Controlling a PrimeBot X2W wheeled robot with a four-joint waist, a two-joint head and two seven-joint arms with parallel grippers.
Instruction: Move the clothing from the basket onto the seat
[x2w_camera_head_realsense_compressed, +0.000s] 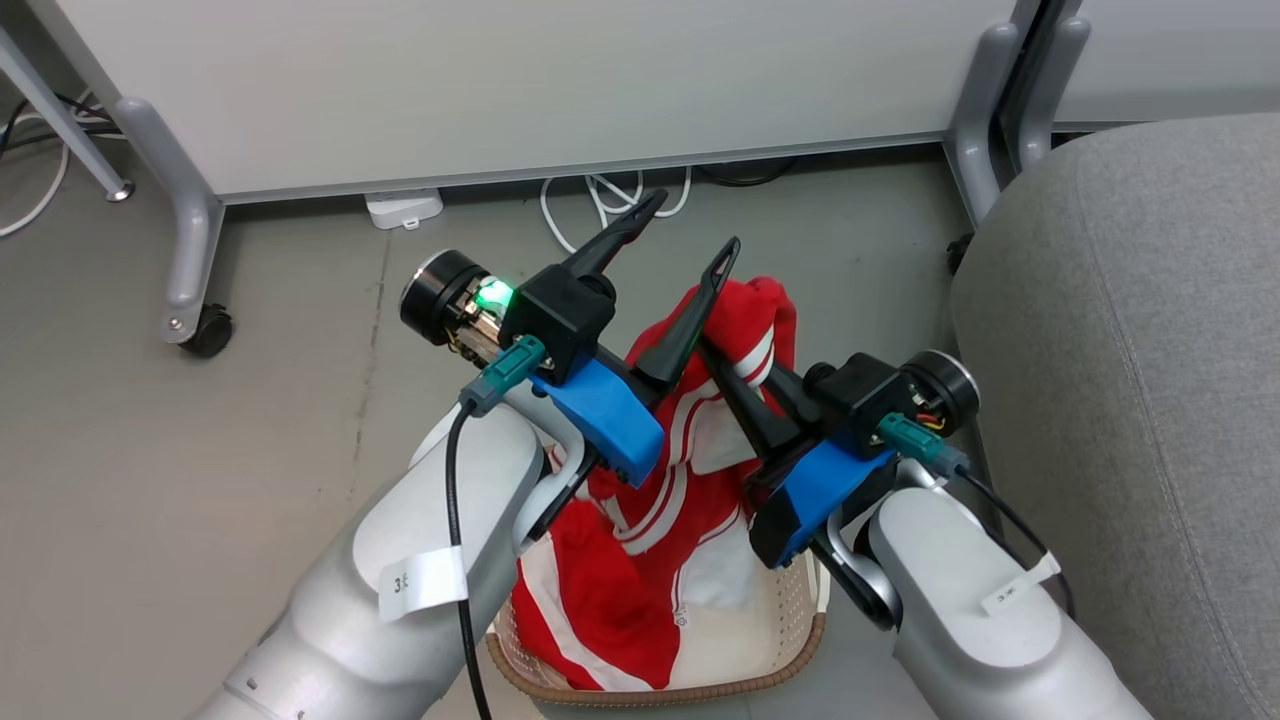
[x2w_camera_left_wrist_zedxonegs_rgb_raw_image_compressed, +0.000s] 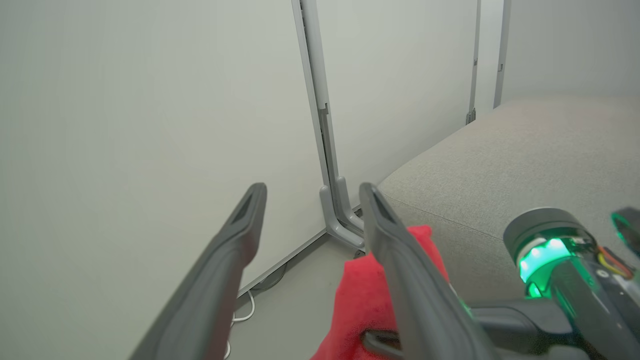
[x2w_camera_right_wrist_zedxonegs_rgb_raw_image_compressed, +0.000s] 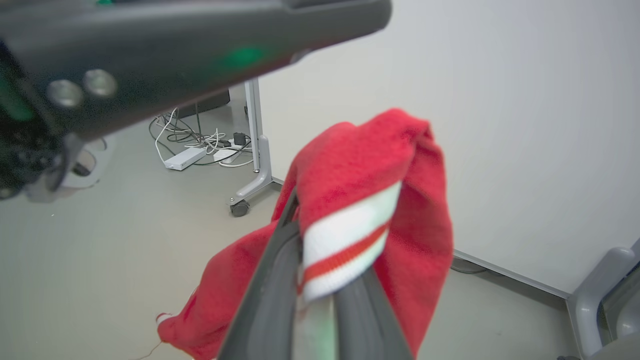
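**Ana:** Where is the soft red clothing (x2w_camera_head_realsense_compressed: 640, 570) with white stripes?

**Ben:** It hangs from the right gripper (x2w_camera_head_realsense_compressed: 740, 370), pinched tight, its bottom in the cream plastic basket (x2w_camera_head_realsense_compressed: 790, 600) with holes. The left gripper (x2w_camera_head_realsense_compressed: 697, 220) is wide open, empty.

**Ana:** What could go wrong?

**Ben:** The small pinch might slip, or the cloth might miss the big grey cloth seat (x2w_camera_head_realsense_compressed: 1120, 350) beside it.

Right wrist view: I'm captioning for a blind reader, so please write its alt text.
The right gripper is shut on red clothing with a white cuff, held above grey floor. The left arm's dark finger crosses the top; a white partition and cables lie behind.
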